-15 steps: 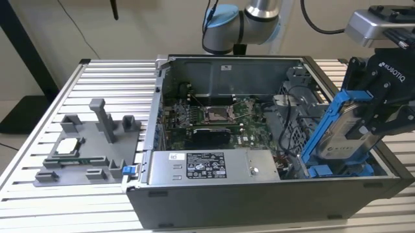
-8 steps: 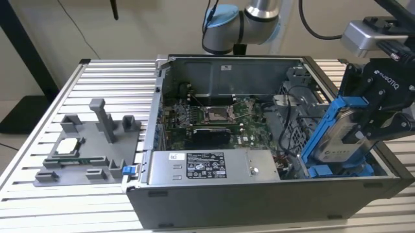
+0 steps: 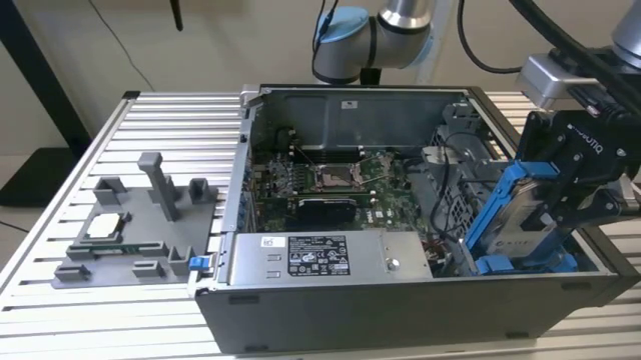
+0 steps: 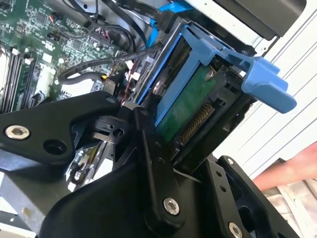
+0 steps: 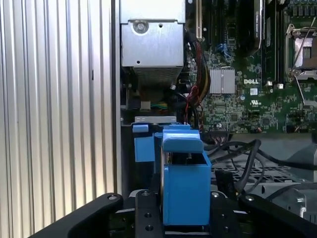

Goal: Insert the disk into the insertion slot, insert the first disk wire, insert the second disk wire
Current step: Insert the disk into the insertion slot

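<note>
My gripper [image 3: 573,196] is shut on the disk [image 3: 523,225], a silver-grey drive in a bright blue frame. It holds the disk tilted on edge over the front corner of the open computer case, at the exterior view's right. The disk's lower end sits at the insertion slot [image 3: 501,264], whose blue latch tabs show just beneath it. In the second wrist view the disk's green circuit board [image 4: 190,106] lies between my black fingers [image 4: 148,148]. In the first wrist view the blue frame [image 5: 184,183] stands beside a blue slot tab [image 5: 143,146]. Black cables [image 5: 237,153] lie loose by the bay; which are the disk wires I cannot tell.
A grey labelled power-supply box [image 3: 331,259] fills the case's front, with the motherboard [image 3: 331,180] behind it. A grey fixture with small parts [image 3: 130,232] rests on the slatted table [image 3: 170,112] at the exterior view's left. A person's bare limb shows past the table's edge.
</note>
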`<state>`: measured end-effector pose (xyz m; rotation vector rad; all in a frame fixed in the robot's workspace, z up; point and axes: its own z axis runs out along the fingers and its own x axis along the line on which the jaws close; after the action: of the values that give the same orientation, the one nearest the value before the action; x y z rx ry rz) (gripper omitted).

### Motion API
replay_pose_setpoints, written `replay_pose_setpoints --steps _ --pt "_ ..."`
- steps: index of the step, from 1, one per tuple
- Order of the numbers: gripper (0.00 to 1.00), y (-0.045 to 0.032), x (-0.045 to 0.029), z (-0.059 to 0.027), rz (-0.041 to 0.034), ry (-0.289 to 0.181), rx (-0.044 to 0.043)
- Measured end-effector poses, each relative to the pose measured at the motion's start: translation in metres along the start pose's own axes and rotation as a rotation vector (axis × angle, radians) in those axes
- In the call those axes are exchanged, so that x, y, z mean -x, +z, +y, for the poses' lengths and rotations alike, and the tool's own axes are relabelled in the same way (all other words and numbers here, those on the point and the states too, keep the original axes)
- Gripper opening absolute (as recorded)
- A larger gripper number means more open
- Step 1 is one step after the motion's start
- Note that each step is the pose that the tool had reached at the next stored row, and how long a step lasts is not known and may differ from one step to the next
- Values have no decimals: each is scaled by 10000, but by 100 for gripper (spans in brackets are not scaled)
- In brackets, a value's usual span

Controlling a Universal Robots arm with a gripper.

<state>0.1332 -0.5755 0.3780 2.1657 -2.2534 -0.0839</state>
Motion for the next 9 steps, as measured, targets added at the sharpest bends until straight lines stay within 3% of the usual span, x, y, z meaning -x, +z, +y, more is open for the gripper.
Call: replay_pose_setpoints --steps 9 --pt "0 55 15 -2 -22 -1 1"
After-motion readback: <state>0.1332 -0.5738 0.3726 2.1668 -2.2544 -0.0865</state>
